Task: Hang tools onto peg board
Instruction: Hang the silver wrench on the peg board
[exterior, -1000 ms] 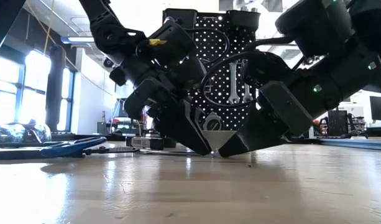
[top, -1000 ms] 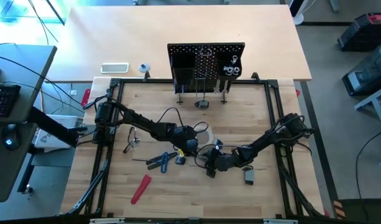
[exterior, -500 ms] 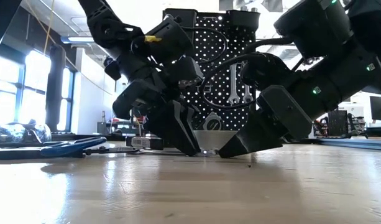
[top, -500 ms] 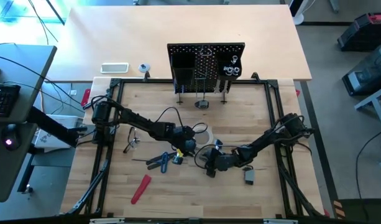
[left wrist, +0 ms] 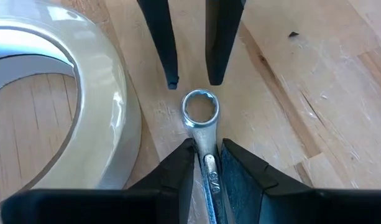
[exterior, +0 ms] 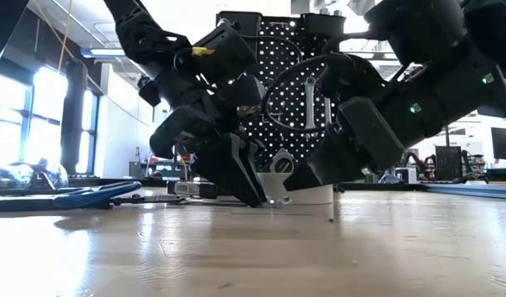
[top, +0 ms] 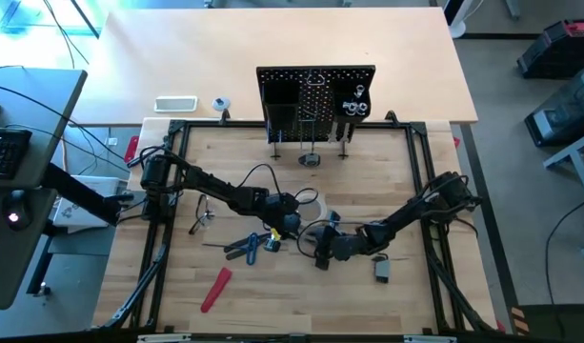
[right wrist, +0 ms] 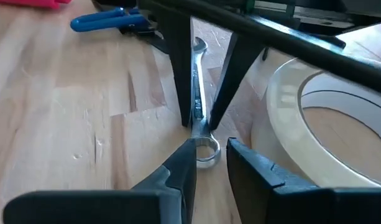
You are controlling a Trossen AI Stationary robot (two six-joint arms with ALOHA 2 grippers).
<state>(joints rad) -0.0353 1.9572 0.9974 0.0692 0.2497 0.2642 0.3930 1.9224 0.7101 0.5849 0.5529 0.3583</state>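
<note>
A silver wrench (left wrist: 202,134) lies on the wood table between my two grippers, its ring end (right wrist: 206,150) toward my right gripper. My left gripper (top: 296,229) is shut on the wrench's shaft. My right gripper (top: 318,246) is open. Its fingertips stand just short of the ring end, one on each side, and touch nothing. A white tape roll (left wrist: 84,93) lies flat right beside the wrench. The black peg board (top: 315,95) stands upright at the table's far side, with wrenches (exterior: 310,103) hanging on it. My left gripper pinches the wrench's shaft (left wrist: 206,163) between its two fingers, a short way behind the ring end. The fingers (right wrist: 178,74) slant down from the table's left and lie across the shaft. The wrench lies along the table top.
Blue-handled pliers (top: 249,246) and a red-handled tool (top: 215,289) lie near the table's front left. A small grey object (top: 382,272) lies right of my right gripper. A pair of clear safety glasses lies at the left. A black frame rail (top: 168,238) borders the table.
My left gripper has shifted a little toward the table's left, its fingertips staying at the table top. My right gripper has risen slightly off the table and moved toward my left gripper.
</note>
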